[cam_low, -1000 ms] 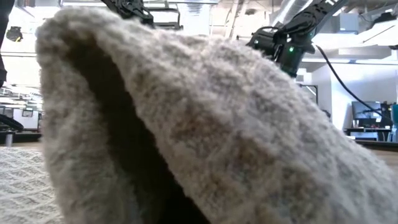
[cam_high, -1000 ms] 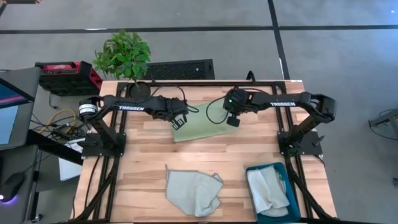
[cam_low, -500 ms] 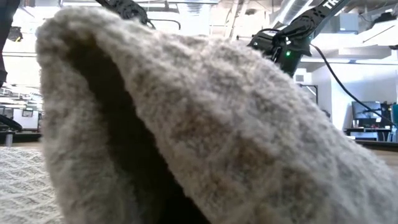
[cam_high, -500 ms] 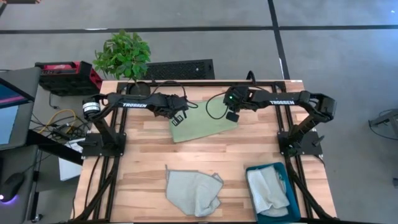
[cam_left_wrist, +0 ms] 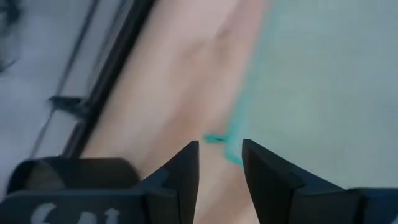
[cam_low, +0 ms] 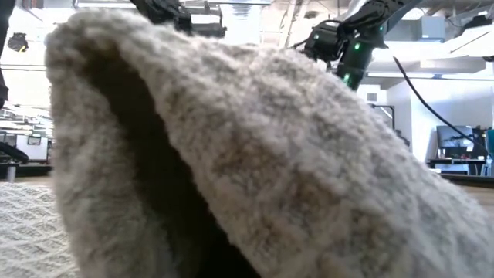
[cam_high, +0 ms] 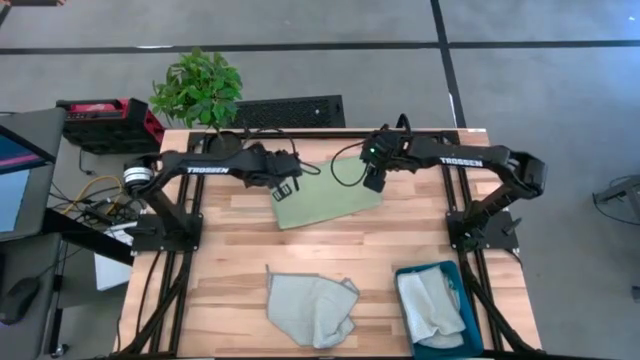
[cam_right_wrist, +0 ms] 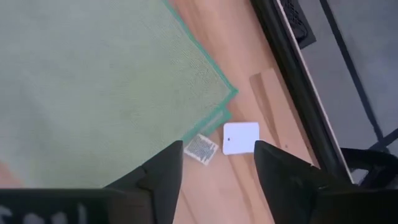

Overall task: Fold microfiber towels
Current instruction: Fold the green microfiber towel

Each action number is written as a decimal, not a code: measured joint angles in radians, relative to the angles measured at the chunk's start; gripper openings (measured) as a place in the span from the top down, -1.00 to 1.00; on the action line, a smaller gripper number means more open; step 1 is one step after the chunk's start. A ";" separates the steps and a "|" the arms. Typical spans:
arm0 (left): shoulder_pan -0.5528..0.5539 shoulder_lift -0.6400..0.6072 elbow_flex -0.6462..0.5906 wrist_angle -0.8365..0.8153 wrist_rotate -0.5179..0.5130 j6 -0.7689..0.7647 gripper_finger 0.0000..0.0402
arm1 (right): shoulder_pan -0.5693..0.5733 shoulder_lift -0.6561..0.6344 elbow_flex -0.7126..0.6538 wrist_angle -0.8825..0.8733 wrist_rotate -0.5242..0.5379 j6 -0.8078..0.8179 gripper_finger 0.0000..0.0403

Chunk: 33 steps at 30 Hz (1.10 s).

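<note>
Both arms reach in over the folded green towel at the table's far side.

The left gripper (cam_high: pixel 287 188) and right gripper (cam_high: pixel 374 180) hover at the green towel (cam_high: pixel 325 200) corners, jaws released, holding nothing; the towel lies flat.

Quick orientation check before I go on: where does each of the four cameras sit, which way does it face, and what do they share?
High: overhead, facing down on the table; both arms, green towel, grey towel, teal bin.
Low: table height, nearly blocked by the grey towel; arms overhead.
Left wrist: past the open left gripper at the green towel's edge.
Right wrist: past the open right gripper at the towel's corner and tags.
Shared: both wrists and high see the green towel.
</note>
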<state>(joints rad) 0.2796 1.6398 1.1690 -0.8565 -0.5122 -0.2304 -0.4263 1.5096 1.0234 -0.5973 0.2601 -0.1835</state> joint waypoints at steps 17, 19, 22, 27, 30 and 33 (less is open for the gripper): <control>-0.432 -0.058 -0.165 0.188 0.221 0.072 0.43 | 0.209 -0.192 0.003 -0.054 -0.001 0.055 -0.11; -0.438 -0.050 -0.187 0.246 0.210 0.092 0.43 | 0.230 -0.191 0.002 -0.054 -0.001 0.054 -0.11; -0.432 -0.035 -0.211 0.288 0.202 0.107 0.43 | 0.257 -0.185 0.002 -0.053 -0.001 0.056 -0.11; -0.413 -0.035 -0.247 0.310 0.155 0.101 0.43 | 0.289 -0.181 0.002 -0.057 -0.001 0.087 -0.11; -0.399 -0.035 -0.283 0.315 0.156 0.076 0.43 | 0.303 -0.182 0.002 -0.053 0.000 0.089 -0.11; -0.393 -0.035 -0.327 0.362 0.167 0.081 0.43 | 0.309 -0.186 0.002 -0.052 0.000 0.089 -0.11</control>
<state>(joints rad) -0.1136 1.6051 0.8425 -0.4950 -0.3449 -0.1498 -0.1169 1.3239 1.0256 -0.6491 0.2604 -0.0944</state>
